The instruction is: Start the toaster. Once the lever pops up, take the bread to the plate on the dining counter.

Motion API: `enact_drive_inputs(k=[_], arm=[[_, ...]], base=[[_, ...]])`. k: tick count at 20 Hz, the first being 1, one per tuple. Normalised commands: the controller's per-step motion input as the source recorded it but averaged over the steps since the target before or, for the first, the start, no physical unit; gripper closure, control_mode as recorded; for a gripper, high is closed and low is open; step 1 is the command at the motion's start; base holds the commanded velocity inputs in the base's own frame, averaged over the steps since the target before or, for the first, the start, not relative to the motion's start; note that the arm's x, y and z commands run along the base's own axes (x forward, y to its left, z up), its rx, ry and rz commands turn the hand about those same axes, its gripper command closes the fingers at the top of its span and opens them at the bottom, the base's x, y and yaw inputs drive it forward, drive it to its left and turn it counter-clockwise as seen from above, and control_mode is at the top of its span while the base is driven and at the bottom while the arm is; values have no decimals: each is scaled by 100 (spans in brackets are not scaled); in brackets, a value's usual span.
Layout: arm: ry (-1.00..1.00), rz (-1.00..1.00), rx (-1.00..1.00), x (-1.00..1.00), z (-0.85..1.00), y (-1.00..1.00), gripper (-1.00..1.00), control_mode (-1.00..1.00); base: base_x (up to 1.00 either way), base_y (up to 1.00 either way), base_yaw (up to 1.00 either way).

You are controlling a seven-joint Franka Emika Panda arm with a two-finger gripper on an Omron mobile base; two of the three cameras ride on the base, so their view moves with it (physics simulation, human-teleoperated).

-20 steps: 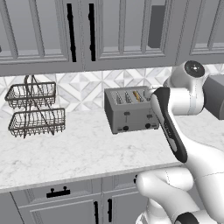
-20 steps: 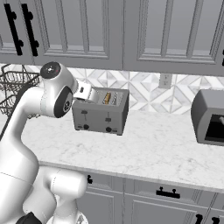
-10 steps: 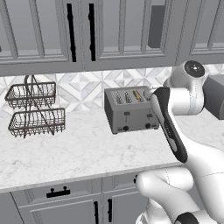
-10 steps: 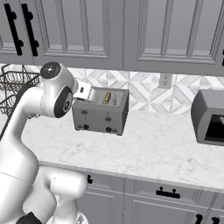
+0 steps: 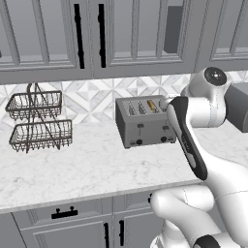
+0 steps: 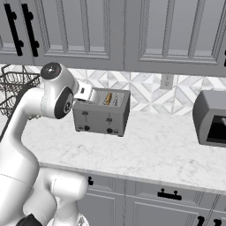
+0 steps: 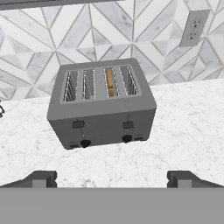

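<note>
Toaster (image 7: 101, 105) sits on the marble table (image 7: 183, 131) close to the back edge, near the tiled wall, front w/ both levers facing the robot. Bread (image 7: 110, 82) stands on edge down in the third slot from the left in the hand view, only its tan top showing; the other three slots look empty. It's also visible as a tan sliver in the slots from the left base view (image 5: 151, 105) and right base view (image 6: 108, 98).

The right lever sits lower than the left one, so prob. already pressed. The right lever (image 7: 127, 125) is on the bread's side, so that's likely the one to watch.

Hand (image 7: 112, 178) is spread wide, nothing between the fingertips (image 7: 41, 178), hovering above and in front of the toaster, well apart from it. It's angled down at the front face, a sensible spot for waiting for the lever to pop up.

Wire two-tier basket (image 5: 38, 122) stands toward the table's left end, dark grey appliance (image 6: 211, 117) toward the right; both well clear of the toaster. Wall outlet (image 7: 191, 28) on the tiles behind.

Next: hold still and wait for the right lever to pop up, then take the bread.
</note>
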Motion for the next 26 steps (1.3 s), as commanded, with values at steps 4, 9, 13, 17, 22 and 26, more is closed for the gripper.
enact_drive_inputs(k=[4,9,13,17,22,26], arm=[[0,0,0,0,0,0,-100,-100],[0,0,0,0,0,0,-100,-100],[0,0,0,0,0,0,-100,-100],[0,0,0,0,0,0,-100,-100],[0,0,0,0,0,0,-100,-100],[0,0,0,0,0,0,-100,-100]], base=[[0,0,0],[0,0,0],[0,0,0],[0,0,0],[0,0,0],[0,0,0]])
